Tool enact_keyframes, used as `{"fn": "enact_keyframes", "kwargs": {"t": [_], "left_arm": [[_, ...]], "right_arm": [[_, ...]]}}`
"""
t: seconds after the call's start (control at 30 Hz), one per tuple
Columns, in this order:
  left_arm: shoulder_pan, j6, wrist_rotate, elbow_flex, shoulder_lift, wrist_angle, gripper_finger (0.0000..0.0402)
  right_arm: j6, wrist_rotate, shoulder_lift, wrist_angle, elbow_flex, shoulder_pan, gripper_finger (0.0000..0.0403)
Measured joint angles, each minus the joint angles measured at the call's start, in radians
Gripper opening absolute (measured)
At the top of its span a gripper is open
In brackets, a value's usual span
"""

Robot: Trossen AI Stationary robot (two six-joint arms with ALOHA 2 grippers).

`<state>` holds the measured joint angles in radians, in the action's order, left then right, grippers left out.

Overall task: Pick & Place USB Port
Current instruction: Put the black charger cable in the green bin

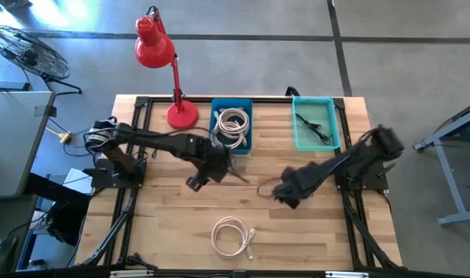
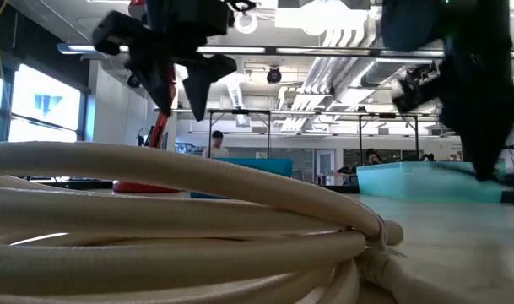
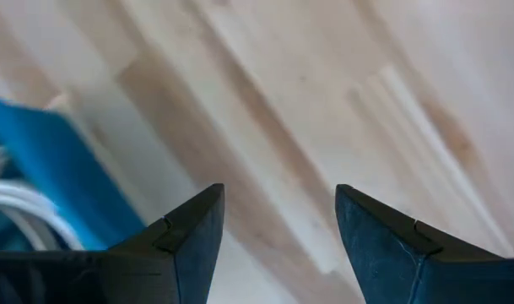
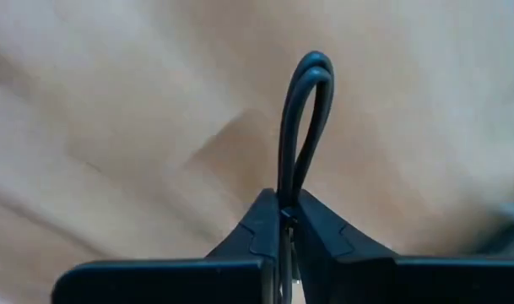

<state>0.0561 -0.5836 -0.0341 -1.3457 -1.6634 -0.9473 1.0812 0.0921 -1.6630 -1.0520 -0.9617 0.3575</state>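
Observation:
My right gripper (image 1: 281,190) is over the middle of the table, shut on a black cable (image 4: 305,118) whose loop sticks out past the fingers toward the table's left (image 1: 263,188). My left gripper (image 1: 219,164) is open and empty, above the table just in front of the blue bin (image 1: 232,123); in the left wrist view (image 3: 278,228) its fingers stand apart over bare wood. A coiled white cable (image 1: 231,236) lies on the table near the front edge and fills the foreground of the low view (image 2: 172,211). My right gripper pinches the black cable between its two fingers, just below a narrow doubled loop (image 4: 289,192). Two strands run side by side out of the shut fingertips. The loop sticks out past the fingers, clear of the table.
The blue bin holds coiled white cables (image 1: 233,123). A teal bin (image 1: 316,104) at the back right holds a black cable (image 1: 313,127). A red desk lamp (image 1: 161,54) stands at the back left, its base (image 1: 182,114) beside the blue bin.

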Motion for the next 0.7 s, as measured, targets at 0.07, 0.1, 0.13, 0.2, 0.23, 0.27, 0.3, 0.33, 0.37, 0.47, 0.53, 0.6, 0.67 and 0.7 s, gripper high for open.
{"fn": "enact_keyframes", "kwargs": {"t": [0.07, 0.1, 0.13, 0.2, 0.23, 0.27, 0.3, 0.33, 0.37, 0.47, 0.53, 0.6, 0.67, 0.7], "left_arm": [[0.036, 0.015, 0.0, 0.0, 0.0, -0.015, 0.0221], [0.053, 0.02, 0.0, 0.0, 0.0, -0.018, 0.0221], [0.072, 0.025, 0.0, 0.0, 0.0, -0.022, 0.0221], [0.105, 0.032, 0.0, 0.0, 0.0, -0.025, 0.0221], [0.12, 0.034, 0.0, 0.0, 0.0, -0.023, 0.0221], [0.133, 0.039, 0.0, 0.0, 0.0, -0.021, 0.0221], [0.145, 0.04, 0.0, 0.0, 0.0, -0.02, 0.0221], [0.154, 0.043, 0.0, 0.0, 0.0, -0.02, 0.0221], [0.162, 0.052, 0.0, 0.0, 0.0, -0.023, 0.0221], [0.176, 0.084, 0.0, 0.0, 0.0, -0.024, 0.0221], [0.177, 0.088, -0.001, 0.0, 0.0, -0.025, 0.0221], [0.174, 0.093, -0.001, 0.0, 0.0, -0.021, 0.0221], [0.173, 0.095, -0.001, 0.0, 0.0, -0.021, 0.0221], [0.173, 0.095, 0.0, 0.0, -0.001, -0.021, 0.0221]], "right_arm": [[-0.002, 0.062, 0.088, -0.07, -0.03, -0.021, 0.001], [0.001, 0.09, 0.129, -0.109, -0.044, -0.032, 0.001], [-0.003, 0.137, 0.169, -0.158, -0.056, -0.04, 0.001], [-0.028, 0.221, 0.26, -0.22, -0.083, -0.075, 0.001], [-0.044, 0.277, 0.307, -0.228, -0.097, -0.097, 0.001], [-0.06, 0.318, 0.352, -0.233, -0.107, -0.123, 0.001], [-0.08, 0.348, 0.392, -0.24, -0.114, -0.152, 0.001], [-0.103, 0.37, 0.429, -0.245, -0.117, -0.185, 0.001], [-0.132, 0.38, 0.467, -0.249, -0.118, -0.223, 0.001], [-0.234, 0.414, 0.557, -0.219, -0.109, -0.36, 0.001], [-0.317, 0.388, 0.59, -0.208, -0.083, -0.47, 0.001], [-0.401, 0.33, 0.605, -0.172, -0.057, -0.579, 0.001], [-0.478, 0.301, 0.609, -0.144, -0.027, -0.672, 0.001], [-0.516, 0.293, 0.608, -0.121, -0.01, -0.711, 0.001]]}}
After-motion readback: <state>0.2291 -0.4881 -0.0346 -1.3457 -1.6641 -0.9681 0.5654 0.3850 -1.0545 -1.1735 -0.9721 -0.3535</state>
